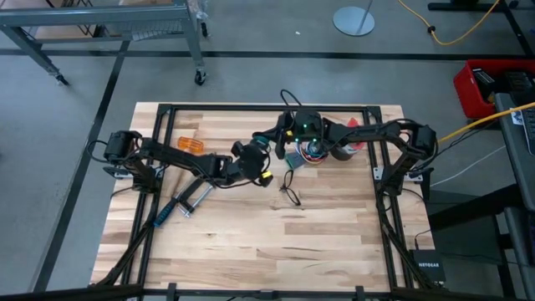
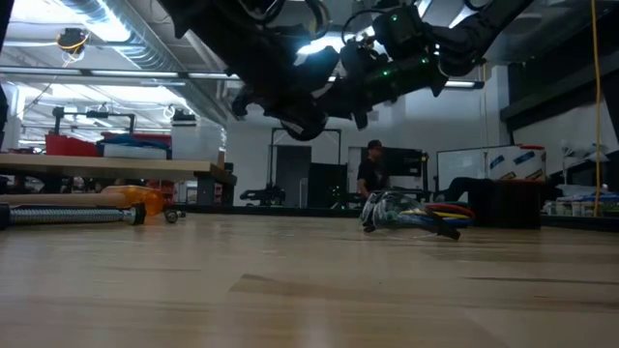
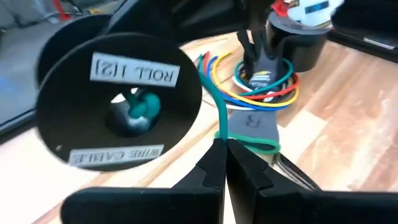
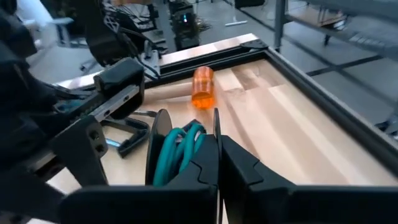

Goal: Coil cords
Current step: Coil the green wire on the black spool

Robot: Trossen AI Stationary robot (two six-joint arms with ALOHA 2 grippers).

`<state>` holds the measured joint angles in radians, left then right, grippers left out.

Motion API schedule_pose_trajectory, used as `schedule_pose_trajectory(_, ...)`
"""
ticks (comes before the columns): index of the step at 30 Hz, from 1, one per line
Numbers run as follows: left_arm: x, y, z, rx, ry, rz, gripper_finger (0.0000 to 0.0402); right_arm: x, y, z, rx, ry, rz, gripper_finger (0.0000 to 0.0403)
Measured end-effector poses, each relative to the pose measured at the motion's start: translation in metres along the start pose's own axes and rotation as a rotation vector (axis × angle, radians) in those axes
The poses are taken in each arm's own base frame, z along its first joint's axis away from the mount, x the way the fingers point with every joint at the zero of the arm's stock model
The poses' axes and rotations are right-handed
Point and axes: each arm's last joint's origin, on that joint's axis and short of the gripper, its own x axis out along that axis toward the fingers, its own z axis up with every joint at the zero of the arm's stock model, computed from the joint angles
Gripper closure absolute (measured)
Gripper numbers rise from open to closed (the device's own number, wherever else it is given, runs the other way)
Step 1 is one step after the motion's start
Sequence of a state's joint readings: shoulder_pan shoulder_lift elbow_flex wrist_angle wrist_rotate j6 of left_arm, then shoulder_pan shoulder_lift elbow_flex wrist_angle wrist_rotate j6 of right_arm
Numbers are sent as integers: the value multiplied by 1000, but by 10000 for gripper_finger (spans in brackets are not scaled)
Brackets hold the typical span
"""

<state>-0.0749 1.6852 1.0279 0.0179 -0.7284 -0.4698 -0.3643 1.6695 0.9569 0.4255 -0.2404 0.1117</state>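
Observation:
A black spool point(image 3: 118, 106) wound with green wire point(image 4: 180, 146) hangs above the table between my two grippers. My right gripper point(image 4: 217, 140) is shut on it and comes from the table's right point(image 1: 281, 140). My left gripper point(image 3: 224, 142) is shut on the loose green wire that leads off the spool, and comes from the table's left point(image 1: 267, 159). Both grippers are well above the table in the low view. A thin black cord point(image 1: 289, 191) lies on the table toward the near edge, and no gripper touches it. My left gripper pinches the green wire point(image 3: 219, 132) between its two fingertips, a short way from where it leaves the spool. The wire runs up from the fingertips to the spool. My right gripper pinches the rim of one spool flange point(image 4: 215, 127) between its two fingers. The flange stands edge-on between them, and the other flange point(image 4: 158, 140) stands free beside it. The spool is lifted clear of the table.
A bundle of multicoloured wires point(image 1: 313, 154) and a black container point(image 3: 300, 43) sit just beyond the grippers toward the far right. A metal clamp point(image 1: 184, 201) and an orange-handled tool point(image 1: 189, 145) lie at the left. A black frame point(image 1: 251, 109) borders the table. A person point(image 2: 372, 169) stands in the room.

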Motion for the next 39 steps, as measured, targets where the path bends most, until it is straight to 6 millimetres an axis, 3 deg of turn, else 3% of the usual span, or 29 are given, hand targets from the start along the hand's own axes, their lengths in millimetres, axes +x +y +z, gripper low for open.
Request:
schedule_pose_trajectory(15,-6,-3,-2,5,-39,69,401,-11,-24,14,196,-70,241,400)
schedule_pose_trajectory(29,-17,-13,-7,65,-71,90,401,-14,-30,17,165,-90,287,400)
schedule_pose_trajectory(39,-19,-15,-7,-159,-84,65,377,-16,-32,26,117,-189,230,400)
